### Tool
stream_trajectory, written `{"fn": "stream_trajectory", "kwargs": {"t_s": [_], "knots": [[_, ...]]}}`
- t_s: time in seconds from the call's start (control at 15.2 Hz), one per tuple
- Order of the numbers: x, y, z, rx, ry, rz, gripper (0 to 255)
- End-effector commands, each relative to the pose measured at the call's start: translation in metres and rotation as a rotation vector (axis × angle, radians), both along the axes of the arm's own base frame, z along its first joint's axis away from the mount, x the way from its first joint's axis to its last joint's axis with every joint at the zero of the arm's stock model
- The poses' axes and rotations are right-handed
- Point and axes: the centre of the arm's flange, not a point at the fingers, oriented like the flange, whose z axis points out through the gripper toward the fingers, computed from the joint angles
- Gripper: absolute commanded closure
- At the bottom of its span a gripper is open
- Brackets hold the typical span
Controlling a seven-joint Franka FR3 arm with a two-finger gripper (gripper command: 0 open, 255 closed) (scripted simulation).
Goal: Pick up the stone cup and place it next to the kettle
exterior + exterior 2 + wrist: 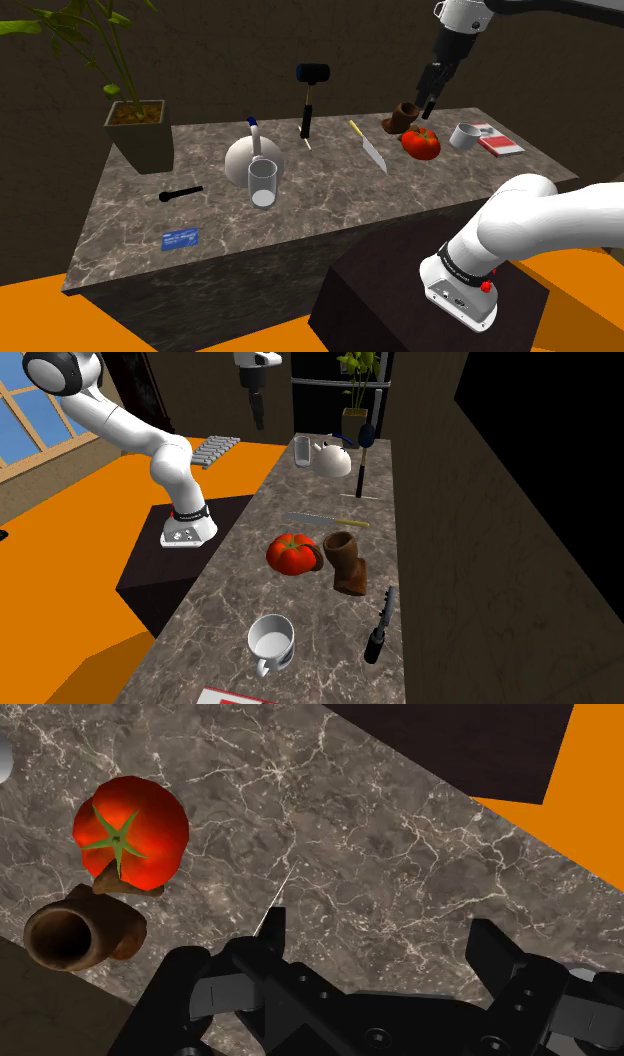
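Observation:
The brown stone-like cup [402, 117] [345, 560] [75, 936] stands upright on the dark marble counter [330, 205], touching a red tomato [421, 143] [293, 552] [130, 834]. The white kettle [243, 155] [335, 458] stands farther along the counter, toward the shoulder view's left, with a clear glass [263, 183] [302, 449] beside it. My black gripper [430, 95] [258, 414] [380, 929] hangs well above the counter near the cup and tomato. It is open and holds nothing.
A white mug [465, 134] [272, 642] and a red book [497, 141] lie beyond the tomato. A knife [368, 147] [325, 519] and a hammer [310, 95] [362, 452] lie between cup and kettle. A potted plant [140, 125], black tool [180, 193] and blue card [180, 239] sit at the far end.

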Motion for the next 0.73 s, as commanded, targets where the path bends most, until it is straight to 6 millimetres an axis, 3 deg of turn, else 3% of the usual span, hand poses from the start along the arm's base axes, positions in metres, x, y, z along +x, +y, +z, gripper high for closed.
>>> {"fn": "stream_trajectory", "kwargs": {"t_s": [0.0, 0.66], "knots": [[0.0, 0.0, 0.0, 0.0, 0.0, 0.0, 0], [0.038, -0.11, -0.057, -0.006, -0.038, 0.01, 0]]}}
